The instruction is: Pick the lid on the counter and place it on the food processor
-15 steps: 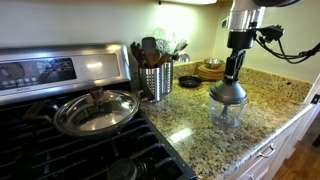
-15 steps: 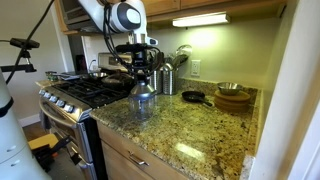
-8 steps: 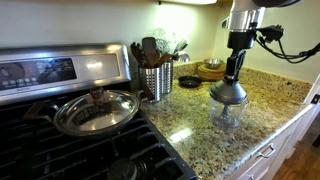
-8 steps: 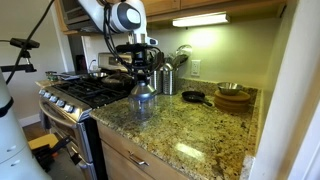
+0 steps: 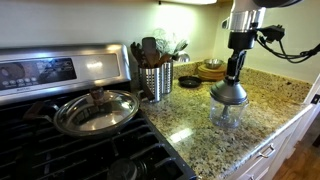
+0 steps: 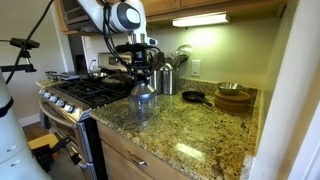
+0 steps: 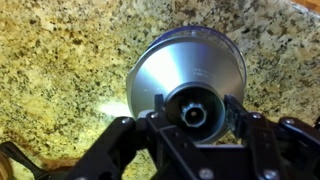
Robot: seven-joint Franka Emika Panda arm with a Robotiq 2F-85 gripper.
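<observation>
No visible change vs 1.0 s or 0.5 s ago: arm, gripper (image 5: 233,72) and lid (image 5: 229,93) sit in the same spots in both exterior views. The lid is on top of the food processor (image 5: 227,113), near the table's (image 5: 280,100) front edge, toward its stove end. The gripper (image 6: 141,68) stands straight above the lid (image 6: 143,88), pointing down. In the wrist view the fingers (image 7: 160,105) are clamped on the lid's knob (image 7: 190,112), one each side, touching it. The lid (image 7: 187,70) is a silvery-grey matte dome, round, flaring from the knob out to a wide rim. The food processor (image 6: 142,105) is a clear cylinder, see-through and about as wide as the lid rim. The table (image 6: 200,130) is speckled tan-and-black granite, polished, with light glare on it. Around: a black gas stove (image 5: 60,140) at the table's end carries a steel pan (image 5: 97,112) under a glass lid. Two shiny steel canisters (image 5: 157,80) full of dark utensils stand by the back edge. A small black dish (image 6: 192,97) and a steel bowl on stacked round wooden boards (image 6: 232,96) lie farther along the back edge. All are well apart from the food processor. Nothing stands close around it. The gripper body hides part of the lid in the wrist view.
</observation>
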